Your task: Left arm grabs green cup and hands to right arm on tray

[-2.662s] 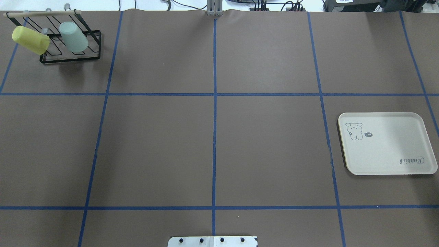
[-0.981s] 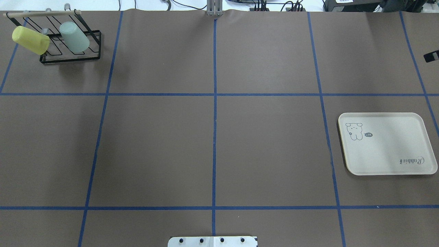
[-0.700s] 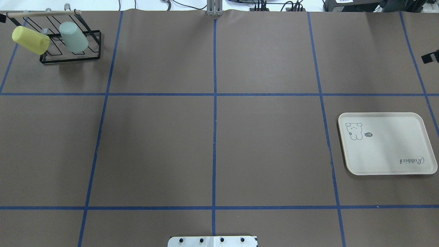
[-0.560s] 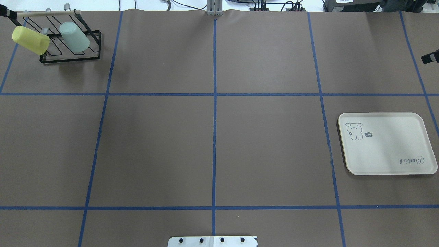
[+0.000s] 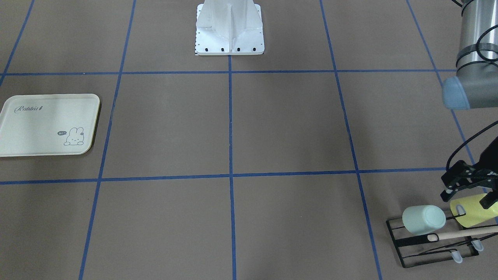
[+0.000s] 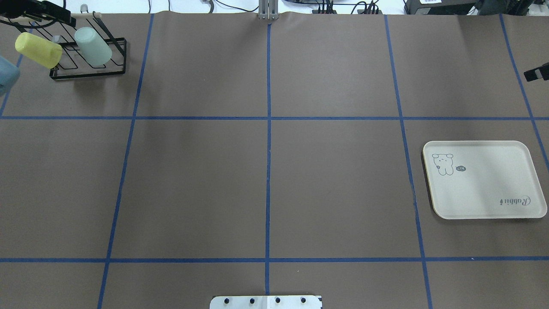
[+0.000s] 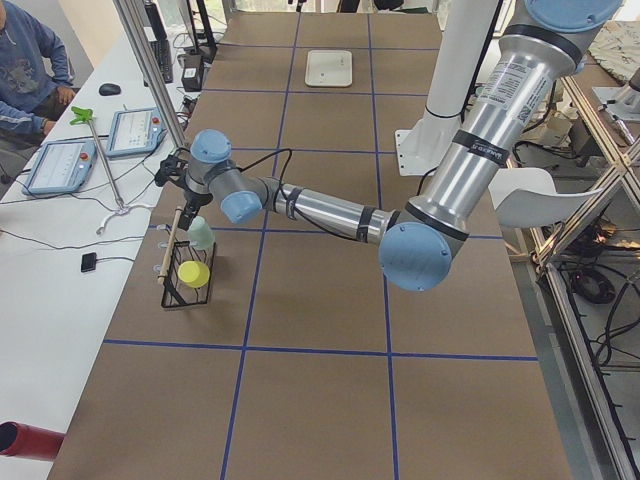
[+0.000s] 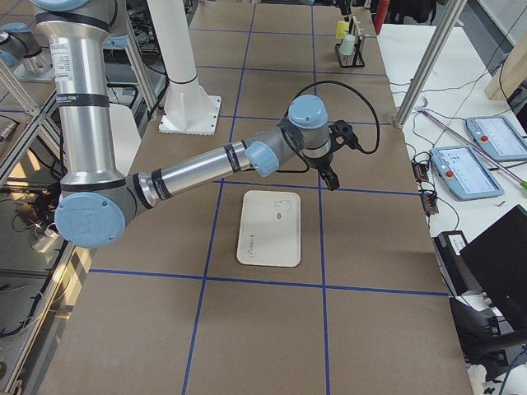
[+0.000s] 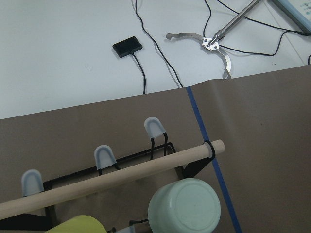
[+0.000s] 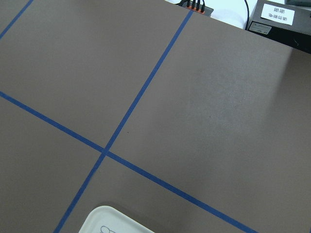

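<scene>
The green cup (image 5: 423,219) hangs mouth-down on a peg of the black wire rack (image 5: 404,241), next to a yellow-green cup (image 5: 472,212). In the overhead view the green cup (image 6: 92,46) is at the far left corner. My left gripper (image 5: 467,195) hovers open above the yellow-green cup and holds nothing; the green cup is a short way to its side. The left wrist view looks down on the green cup's base (image 9: 183,206). The tray (image 6: 484,180) lies bare on the right. My right gripper (image 8: 331,179) hangs past the tray's far edge; it is open.
A wooden rod (image 9: 112,177) runs along the top of the rack, just beside the green cup. The rack stands close to the table's far edge, with a white bench and cables beyond. The robot's base plate (image 5: 229,29) sits mid-table on the robot's side.
My left gripper has come in from the far left edge and now sits over the rack's top. The right gripper's tip has shifted slightly at the right edge. Cups and tray are unmoved.
</scene>
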`<state>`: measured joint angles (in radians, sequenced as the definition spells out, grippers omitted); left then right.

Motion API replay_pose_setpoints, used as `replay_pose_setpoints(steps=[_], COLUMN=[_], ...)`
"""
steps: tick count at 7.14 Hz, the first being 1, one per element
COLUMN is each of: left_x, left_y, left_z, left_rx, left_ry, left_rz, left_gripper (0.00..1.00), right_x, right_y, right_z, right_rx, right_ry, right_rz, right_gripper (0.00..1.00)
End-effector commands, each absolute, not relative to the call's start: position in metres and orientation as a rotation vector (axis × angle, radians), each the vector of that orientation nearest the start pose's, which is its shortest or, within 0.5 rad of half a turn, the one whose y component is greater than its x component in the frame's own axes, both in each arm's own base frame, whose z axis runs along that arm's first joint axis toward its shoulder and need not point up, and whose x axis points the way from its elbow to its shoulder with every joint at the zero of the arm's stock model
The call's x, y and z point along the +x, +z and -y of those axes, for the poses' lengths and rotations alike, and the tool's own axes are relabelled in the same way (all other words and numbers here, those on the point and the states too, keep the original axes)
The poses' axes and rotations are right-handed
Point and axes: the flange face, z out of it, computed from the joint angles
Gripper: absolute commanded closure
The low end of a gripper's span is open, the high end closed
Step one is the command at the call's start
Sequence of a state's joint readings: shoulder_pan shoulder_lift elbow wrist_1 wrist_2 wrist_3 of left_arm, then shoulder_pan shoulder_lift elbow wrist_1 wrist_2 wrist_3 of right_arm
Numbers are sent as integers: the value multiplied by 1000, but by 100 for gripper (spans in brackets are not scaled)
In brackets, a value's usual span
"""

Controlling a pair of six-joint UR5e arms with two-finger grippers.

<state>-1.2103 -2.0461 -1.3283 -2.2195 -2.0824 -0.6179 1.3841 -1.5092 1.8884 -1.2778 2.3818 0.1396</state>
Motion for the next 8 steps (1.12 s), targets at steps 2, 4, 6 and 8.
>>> replay_pose_setpoints(steps=[2, 4, 6, 8], left_x=[234, 244, 252, 258], left_y=[439, 455, 455, 457], left_z=[708, 709, 707, 706], left_rx=[544, 525, 521, 515], left_ry=[-57, -47, -34, -27], left_rz=[-700, -674, -675, -676], left_gripper=[0, 0, 0, 0], right_x=[-35, -36, -35, -35], right_y=[433, 433, 434, 434], right_z=[514, 514, 514, 514], right_rx=[499, 499, 499, 499], right_ry=[-316, -317, -314, -314], right_rz=[874, 873, 871, 871], right_gripper=[0, 0, 0, 0])
